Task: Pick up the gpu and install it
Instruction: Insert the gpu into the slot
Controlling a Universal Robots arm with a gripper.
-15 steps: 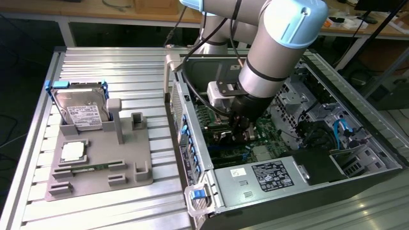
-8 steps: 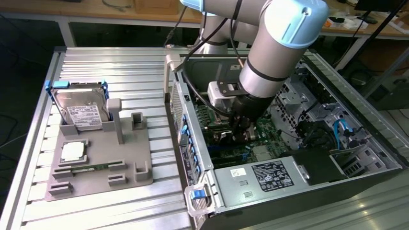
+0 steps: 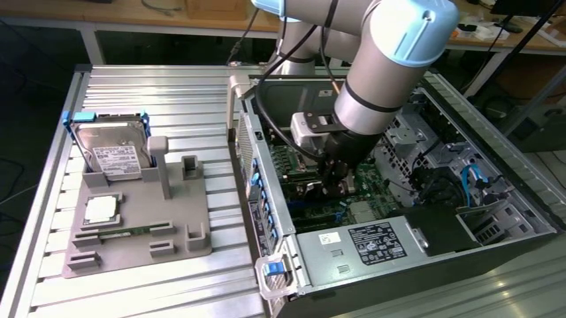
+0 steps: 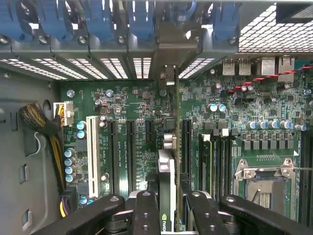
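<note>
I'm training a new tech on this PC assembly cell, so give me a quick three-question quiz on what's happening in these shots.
1. True or false: the gripper grips the gpu edge-on over the motherboard.
2. Where does the hard drive stand? A) on the grey fixture beside the computer case; B) on the motherboard; C) in the gripper.
3. Fill in: the clips at the case's rear slots are ____.
Key: 1 true; 2 A; 3 blue.
</note>
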